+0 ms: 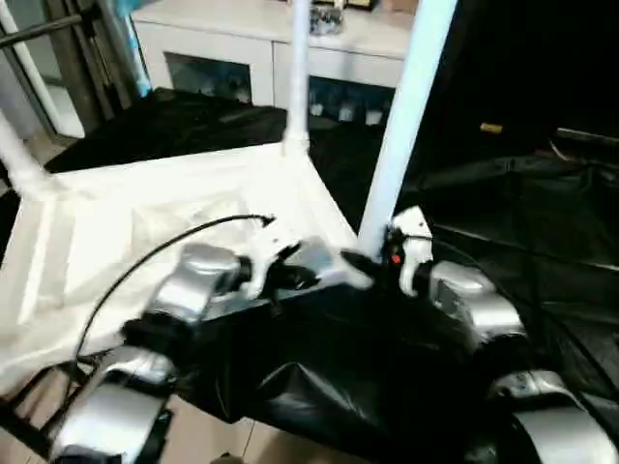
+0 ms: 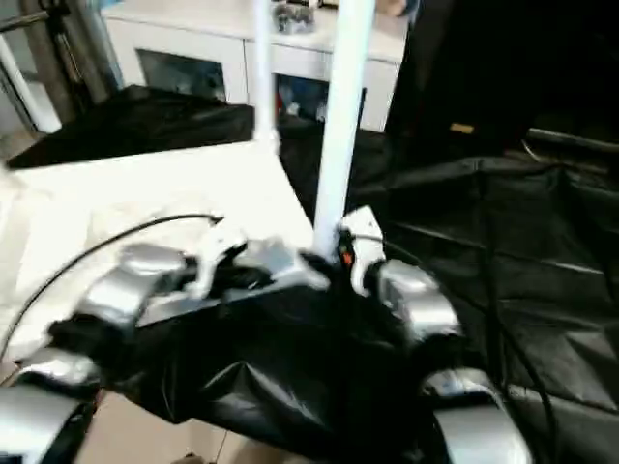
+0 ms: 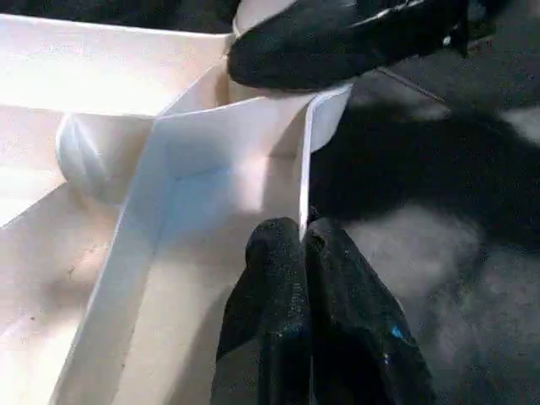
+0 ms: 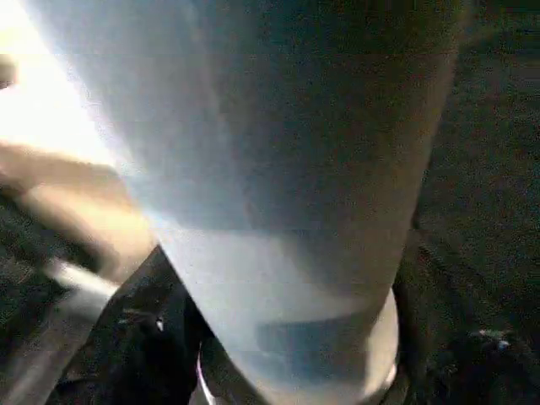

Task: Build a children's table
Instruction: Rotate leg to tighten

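White cabinet [image 1: 280, 43] (glass doors), black sheeting [image 1: 522, 242]

Illumination is uneven. The table top [image 1: 145, 232] is overexposed, its ribs washed out by glare, while the black sheet [image 1: 542, 251] beyond the jaws is underexposed. Motion blur softens both head views. In the right wrist view the leg [image 4: 278, 194] is defocused, shading bright to dark.

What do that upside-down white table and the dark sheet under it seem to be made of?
The upside-down white table top with its tapered tube leg looks like moulded plastic: thin walls, smooth and slightly glossy. The black crinkled sheet looks like plastic film or thin tarpaulin, judging by its shiny creases; I can't tell which.
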`<state>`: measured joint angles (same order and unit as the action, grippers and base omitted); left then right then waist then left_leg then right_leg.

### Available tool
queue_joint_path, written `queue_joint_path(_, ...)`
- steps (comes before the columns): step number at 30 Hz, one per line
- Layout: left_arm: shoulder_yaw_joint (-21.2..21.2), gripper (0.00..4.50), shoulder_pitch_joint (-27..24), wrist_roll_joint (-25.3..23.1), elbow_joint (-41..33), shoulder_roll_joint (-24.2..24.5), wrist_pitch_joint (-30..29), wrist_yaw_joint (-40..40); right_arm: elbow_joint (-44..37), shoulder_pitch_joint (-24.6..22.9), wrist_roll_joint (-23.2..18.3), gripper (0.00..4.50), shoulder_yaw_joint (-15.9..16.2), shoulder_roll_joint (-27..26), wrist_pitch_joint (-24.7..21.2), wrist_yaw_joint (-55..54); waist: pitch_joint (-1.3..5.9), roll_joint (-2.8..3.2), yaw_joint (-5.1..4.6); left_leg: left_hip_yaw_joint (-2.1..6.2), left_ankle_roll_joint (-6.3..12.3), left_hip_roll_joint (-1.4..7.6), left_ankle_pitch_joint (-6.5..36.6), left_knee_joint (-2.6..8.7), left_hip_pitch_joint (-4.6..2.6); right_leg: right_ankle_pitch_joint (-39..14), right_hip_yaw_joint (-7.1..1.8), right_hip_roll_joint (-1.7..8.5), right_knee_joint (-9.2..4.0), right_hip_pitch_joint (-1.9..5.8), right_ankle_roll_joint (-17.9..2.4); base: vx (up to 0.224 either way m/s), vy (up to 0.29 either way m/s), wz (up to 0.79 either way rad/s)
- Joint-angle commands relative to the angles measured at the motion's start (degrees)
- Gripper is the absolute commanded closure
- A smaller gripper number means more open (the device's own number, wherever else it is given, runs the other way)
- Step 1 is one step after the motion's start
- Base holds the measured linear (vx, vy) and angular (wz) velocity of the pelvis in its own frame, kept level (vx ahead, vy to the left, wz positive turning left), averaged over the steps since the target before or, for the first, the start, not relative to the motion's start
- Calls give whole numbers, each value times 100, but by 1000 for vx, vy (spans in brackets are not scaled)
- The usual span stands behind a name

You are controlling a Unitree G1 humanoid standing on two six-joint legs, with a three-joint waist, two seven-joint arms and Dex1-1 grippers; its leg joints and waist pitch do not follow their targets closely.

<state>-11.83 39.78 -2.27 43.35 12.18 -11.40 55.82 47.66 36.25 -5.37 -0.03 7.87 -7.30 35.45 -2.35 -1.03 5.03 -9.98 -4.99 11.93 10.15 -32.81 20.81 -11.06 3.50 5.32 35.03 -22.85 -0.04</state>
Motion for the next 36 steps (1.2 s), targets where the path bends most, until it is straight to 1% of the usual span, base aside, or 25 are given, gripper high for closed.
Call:
queue_joint_path(1, 101, 450, 397, 50, 55, -547, -12, -795, 581, 24, 254, 188, 287, -581, -383, -733, 284, -1, -20, -8, -101, 104, 1559, 422, -90, -1833, -229, 284, -521, 185, -1020, 0, 0, 0)
queue_joint_path(2, 114, 450, 440, 34, 94, -641, -19, -964, 661, 71, 240, 188, 247, -679, -367, -916, 297, 3, -23, 12, -131, 108, 1521, 431, -78, -1759, -219, 287, -500, 211, -1034, 0, 0, 0)
queue_joint_path(3, 114, 450, 440, 34, 94, -641, -19, -964, 661, 71, 240, 188, 247, -679, -367, -916, 300, 5, -23, 4, -127, 110, 1487, 430, -76, -1683, -222, 282, -499, 209, -1038, 0, 0, 0)
queue_joint_path(4, 122, 450, 469, 25, 130, -717, -19, -1048, 732, 105, 300, 188, 251, -751, -249, -1040, 301, -1, -14, -4, -75, 104, 1449, 420, -68, -1535, -219, 275, -496, 215, -1048, 0, 0, 0)
queue_joint_path(6, 108, 450, 484, -3, 150, -775, 0, -1102, 788, 129, 366, 118, 272, -809, -110, -1111, 316, -4, -9, -13, -3, 100, 1311, 404, -55, -1268, -219, 275, -471, 223, -1085, 0, 0, 0)
queue_joint_path(7, 64, 450, 462, -26, 129, -817, 29, -1028, 853, 162, 365, 118, 251, -866, 55, -1077, 317, 11, -4, -12, 17, 93, 1280, 402, -46, -1215, -218, 276, -466, 233, -1097, 0, 0, 0)
queue_joint_path(9, 53, 450, 440, -26, 104, -811, 41, -963, 857, 174, 324, 116, 227, -868, 96, -992, 323, 2, -4, -17, 67, 90, 1171, 393, -33, -1042, -213, 269, -451, 249, -1118, 0, 0, 0)
queue_joint_path(11, 33, 450, 407, -11, 82, -762, 63, -832, 838, 181, 272, 71, 205, -831, 149, -863, 315, 12, -8, -14, 86, 97, 1225, 405, -38, -1086, -209, 270, -455, 249, -1130, 0, 0, 0)
queue_joint_path(13, -14, 450, 340, 35, 45, -650, 151, -550, 802, 184, 223, 68, 209, -730, 273, -565, 308, 32, -17, -8, 82, 99, 1383, 416, -42, -1221, -209, 270, -471, 245, -1129, 0, 0, 0)
queue_joint_path(14, -14, 450, 340, 35, 45, -650, 151, -550, 802, 184, 223, 68, 209, -730, 273, -565, 308, 25, -20, -10, 84, 102, 1411, 416, -44, -1241, -210, 269, -478, 242, -1126, 0, 0, 0)
queue_joint_path(17, -96, 450, 155, 133, -118, -426, 366, 34, 642, 103, 369, 28, 464, -431, 649, 9, 319, 17, -11, -5, 105, 106, 1365, 409, -33, -1133, -206, 275, -465, 258, -1149, 0, 0, 0)
queue_joint_path(18, -103, 450, 113, 169, -165, -378, 376, 167, 599, 72, 421, 28, 521, -362, 749, 146, 324, 4, -18, -6, 150, 101, 1259, 401, -8, -972, -205, 275, -440, 279, -1171, 0, 0, 0)
queue_joint_path(19, -155, 450, 1, 241, -307, -206, 414, 555, 327, -83, 299, 28, 601, -167, 780, 878, 341, -18, -31, -10, 259, 104, 1044, 373, 11, -596, -205, 264, -397, 309, -1240, 0, 0, 0)
queue_joint_path(21, -166, 450, -49, 292, -389, -132, 394, 732, 189, -151, 225, 28, 620, -79, 750, 1180, 347, -3, -23, -18, 358, 109, 892, 355, 5, -263, -209, 257, -356, 310, -1347, 0, 0, 0)
queue_joint_path(22, -174, 450, -119, 377, -524, -18, 346, 1020, -37, -250, 94, 28, 631, 65, 610, 1669, 356, 9, -16, -31, 487, 112, 698, 334, -12, 113, -196, 234, -321, 305, -1509, 0, 0, 0)
queue_joint_path(23, -174, 450, -119, 377, -524, -18, 346, 1020, -37, -250, 94, 28, 631, 65, 610, 1669, 361, 7, -9, -35, 532, 116, 637, 318, -12, 231, -193, 226, -297, 316, -1557, 0, 0, 0)
queue_joint_path(24, -182, 450, -144, 392, -567, 40, 352, 1126, -156, -310, 50, 28, 666, 156, 563, 1905, 359, 2, 10, -50, 598, 124, 561, 312, -14, 351, -190, 227, -287, 302, -1634, 0, 0, 0)
queue_joint_path(26, -191, 450, -178, 415, -610, 140, 365, 1313, -328, -414, -5, 28, 735, 316, 500, 2299, 356, 11, 35, -57, 601, 133, 680, 311, -36, 279, -185, 228, -289, 295, -1676, 0, 0, 0)
queue_joint_path(27, -193, 450, -187, 421, -621, 164, 364, 1364, -357, -434, -19, 28, 747, 345, 489, 2376, 351, 7, 31, -60, 605, 133, 726, 315, -26, 227, -187, 233, -294, 300, -1673, 0, 0, 0)
queue_joint_path(28, -204, 450, -222, 439, -663, 243, 353, 1535, -447, -492, -77, 42, 782, 436, 433, 2619, 343, -1, 50, -59, 570, 142, 847, 326, -32, -16, -186, 248, -313, 303, -1645, 0, 0, 0)
queue_joint_path(31, -231, 450, -326, 522, -801, 473, 302, 1975, -751, -661, -248, 60, 856, 655, 199, 3200, 326, -12, 56, -55, 518, 148, 991, 342, -23, -289, -196, 263, -340, 302, -1566, 0, 0, 0)
queue_joint_path(33, -241, 450, -353, 545, -842, 526, 284, 2056, -829, -700, -272, 71, 864, 694, 132, 3303, 321, -6, 54, -54, 475, 153, 1022, 353, -30, -472, -197, 264, -356, 288, -1525, 0, 0, 0)
queue_joint_path(34, -244, 450, -377, 559, -878, 579, 251, 2138, -905, -736, -296, 84, 872, 732, 39, 3418, 314, 3, 64, -55, 409, 161, 1097, 362, -50, -620, -201, 265, -372, 268, -1512, 0, 0, 0)
queue_joint_path(35, -244, 450, -400, 566, -909, 622, 236, 2198, -960, -765, -305, 100, 880, 760, -22, 3495, 310, 1, 64, -57, 389, 162, 1121, 365, -46, -664, -202, 266, -376, 264, -1506, 0, 0, 0)
queue_joint_path(36, -251, 450, -426, 590, -951, 673, 183, 2293, -1008, -790, -318, 100, 887, 780, -79, 3550, 308, 4, 69, -51, 365, 163, 1134, 374, -45, -706, -202, 268, -379, 269, -1490, 0, 0, 0)
